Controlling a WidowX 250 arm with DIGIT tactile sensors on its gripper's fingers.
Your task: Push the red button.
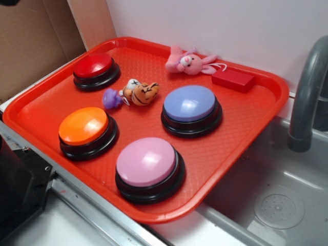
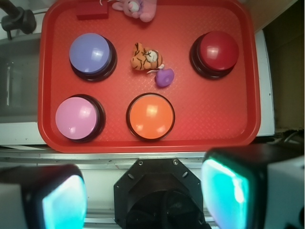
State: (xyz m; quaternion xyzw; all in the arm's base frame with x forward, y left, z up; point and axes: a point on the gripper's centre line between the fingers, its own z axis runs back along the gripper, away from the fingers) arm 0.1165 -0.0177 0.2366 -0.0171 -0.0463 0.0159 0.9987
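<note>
The red button [image 1: 94, 67], a glossy dark-red dome on a black base, sits at the far left corner of the red tray [image 1: 241, 123]. In the wrist view the red button [image 2: 218, 51] is at the upper right of the tray [image 2: 200, 124]. My gripper [image 2: 145, 195] hangs high above the near edge of the tray, over the robot base, well away from the button. Its two fingers [image 2: 226, 188] stand wide apart with nothing between them. Only a sliver of the gripper shows in the exterior view, at the top left corner.
On the tray are an orange button [image 1: 84, 128], a pink button [image 1: 147, 165], a blue button [image 1: 190, 106], a small tiger toy [image 1: 141, 93] with a purple piece [image 1: 110, 98], a pink bunny toy [image 1: 188, 62] and a flat red block [image 1: 233, 79]. A sink with a grey tap [image 1: 307, 97] lies to the right.
</note>
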